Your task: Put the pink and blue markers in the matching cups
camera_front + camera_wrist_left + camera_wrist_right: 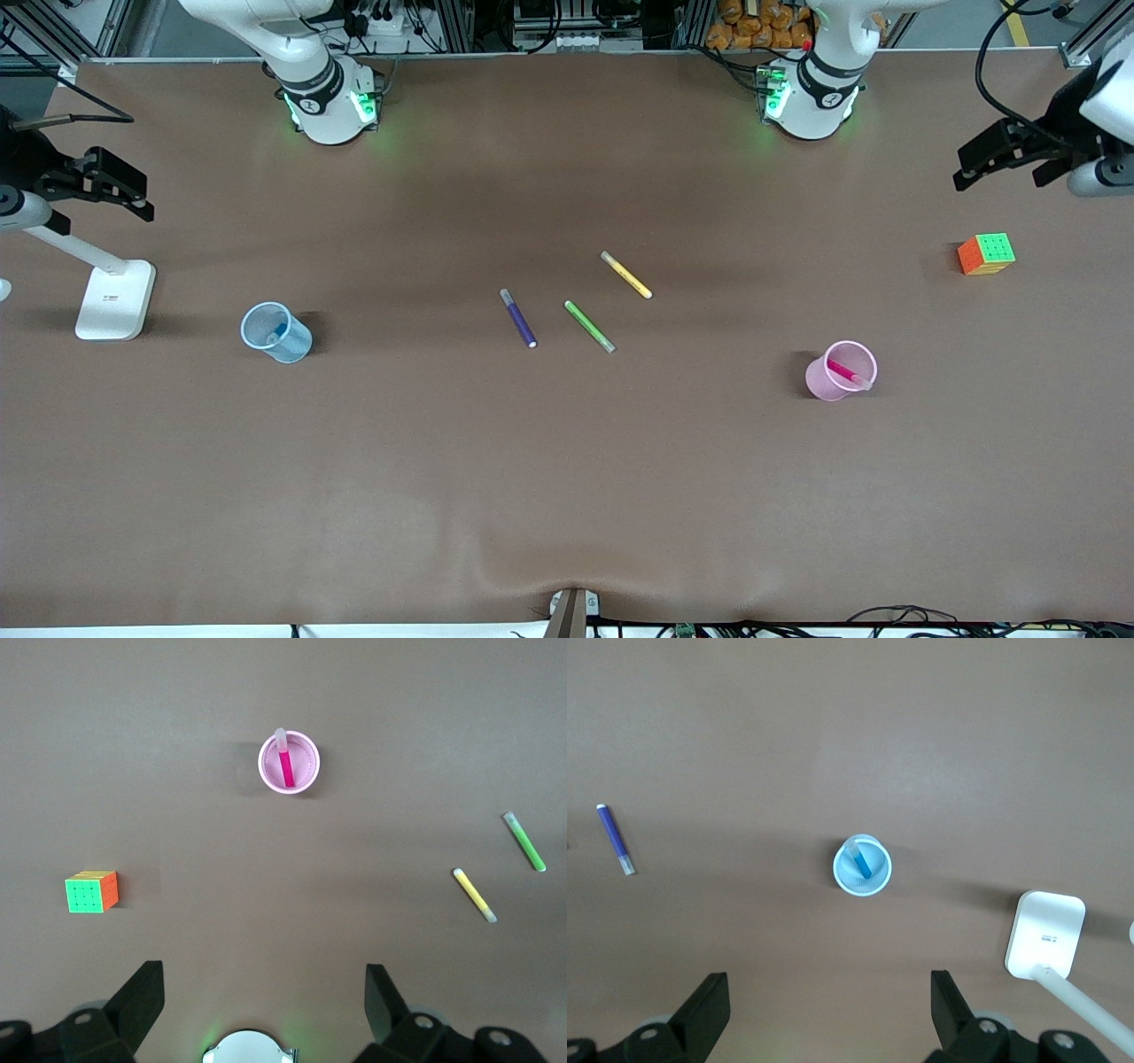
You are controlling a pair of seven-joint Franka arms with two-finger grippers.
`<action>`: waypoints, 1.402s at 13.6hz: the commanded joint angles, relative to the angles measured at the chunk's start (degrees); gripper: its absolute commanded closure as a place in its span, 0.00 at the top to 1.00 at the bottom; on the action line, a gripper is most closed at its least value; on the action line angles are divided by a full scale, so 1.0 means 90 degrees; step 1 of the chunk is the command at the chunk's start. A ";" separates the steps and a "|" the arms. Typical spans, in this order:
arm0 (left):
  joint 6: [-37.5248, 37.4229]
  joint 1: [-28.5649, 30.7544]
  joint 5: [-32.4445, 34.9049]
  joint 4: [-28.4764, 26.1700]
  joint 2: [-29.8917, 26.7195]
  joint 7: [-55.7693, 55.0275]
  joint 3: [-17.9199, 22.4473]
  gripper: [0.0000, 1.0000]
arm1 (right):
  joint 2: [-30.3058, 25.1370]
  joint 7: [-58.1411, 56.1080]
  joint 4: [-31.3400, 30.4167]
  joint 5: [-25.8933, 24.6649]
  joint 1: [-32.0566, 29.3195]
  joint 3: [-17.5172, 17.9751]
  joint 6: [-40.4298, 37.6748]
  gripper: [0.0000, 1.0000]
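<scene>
Cups: pink cup [838, 372], blue cup [276, 333] translucent plastic. Table [567, 496] matt brown. Cube [986, 254] glossy.

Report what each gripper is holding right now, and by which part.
Nothing is held. The left gripper and the right gripper are open and empty, raised at the table's ends.

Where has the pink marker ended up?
The pink marker stands inside the pink cup, toward the left arm's end of the table, nearer the front camera than the colourful cube.
</scene>
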 commanded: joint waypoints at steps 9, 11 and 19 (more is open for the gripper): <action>0.0094 -0.0127 0.0251 -0.0015 -0.0109 -0.0050 -0.0025 1.00 | -0.0010 0.0011 -0.0035 -0.0037 -0.0215 -0.0038 0.0049 1.00; 0.0094 -0.0166 0.0270 -0.0005 -0.0069 -0.0060 -0.0035 1.00 | 0.0020 0.0011 -0.0036 -0.0037 -0.0224 -0.0038 0.0117 1.00; -0.0042 -0.0127 0.0270 -0.0005 -0.0030 -0.0137 -0.0045 1.00 | 0.0059 0.0011 -0.0075 -0.0037 -0.0224 -0.0038 0.0147 1.00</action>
